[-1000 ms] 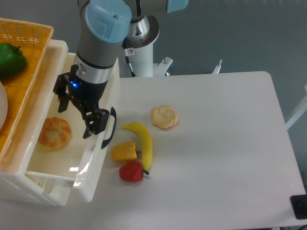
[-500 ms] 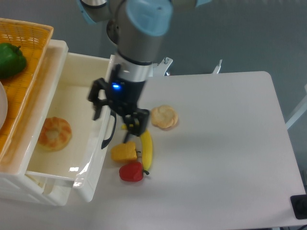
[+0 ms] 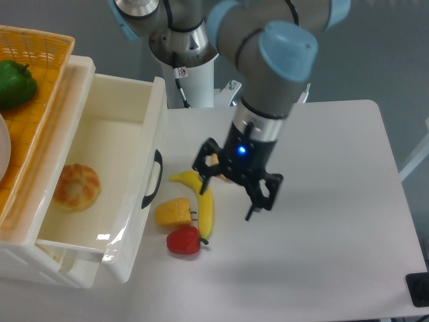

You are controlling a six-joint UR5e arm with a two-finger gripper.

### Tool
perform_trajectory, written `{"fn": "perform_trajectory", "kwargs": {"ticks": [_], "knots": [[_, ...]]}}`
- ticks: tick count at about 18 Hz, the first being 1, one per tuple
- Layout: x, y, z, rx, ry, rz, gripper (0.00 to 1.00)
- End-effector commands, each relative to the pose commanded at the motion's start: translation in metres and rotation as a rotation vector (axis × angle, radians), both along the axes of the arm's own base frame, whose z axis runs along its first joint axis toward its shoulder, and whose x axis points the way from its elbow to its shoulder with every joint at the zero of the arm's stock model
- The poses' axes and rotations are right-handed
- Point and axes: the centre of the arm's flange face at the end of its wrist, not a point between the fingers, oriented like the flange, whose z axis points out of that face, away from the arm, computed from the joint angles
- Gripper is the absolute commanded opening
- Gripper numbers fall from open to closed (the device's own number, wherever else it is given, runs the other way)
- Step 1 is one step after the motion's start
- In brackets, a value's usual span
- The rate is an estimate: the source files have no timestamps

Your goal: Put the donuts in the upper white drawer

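Note:
One donut (image 3: 77, 186) lies inside the open upper white drawer (image 3: 153, 114), at its left side. The second donut (image 3: 215, 162) lies on the table right of the drawer and is mostly hidden under my gripper; only a beige sliver shows. My gripper (image 3: 226, 200) hangs over that donut with its jaws open and nothing between them. One black finger (image 3: 203, 171) stands left of the donut, the other (image 3: 260, 196) to its lower right. The drawer's black handle (image 3: 153, 180) faces the table.
A banana (image 3: 204, 201), a yellow-orange chunky vegetable (image 3: 173, 212) and a red pepper (image 3: 183, 240) lie just left of and below the gripper, close to the drawer front. An orange woven basket (image 3: 47, 67) with a green pepper (image 3: 15, 84) sits above the drawer at the left.
My gripper has swung right, from above the drawer, across its front edge, to over the donut on the table. The donut in the drawer has stayed where it was.

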Motion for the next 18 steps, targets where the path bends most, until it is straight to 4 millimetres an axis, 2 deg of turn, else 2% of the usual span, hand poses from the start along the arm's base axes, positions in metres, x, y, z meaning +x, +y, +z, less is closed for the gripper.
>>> {"fn": "perform_trajectory", "kwargs": {"ticks": [3, 8, 11, 15, 16, 17, 18], "knots": [[-0.017, -0.002, -0.031, -0.079, 0.027, 0.007, 1.0], [-0.032, -0.007, -0.067, -0.177, 0.048, -0.005, 1.0], [-0.039, -0.012, -0.081, -0.243, 0.127, -0.162, 1.0], [-0.059, -0.039, -0.096, -0.331, 0.182, -0.275, 1.0], [-0.063, -0.04, -0.104, -0.355, 0.184, -0.296, 1.0], [-0.076, -0.049, -0.119, -0.389, 0.181, -0.316, 1.0], [-0.082, -0.052, -0.126, -0.395, 0.18, -0.336, 1.0]]}}
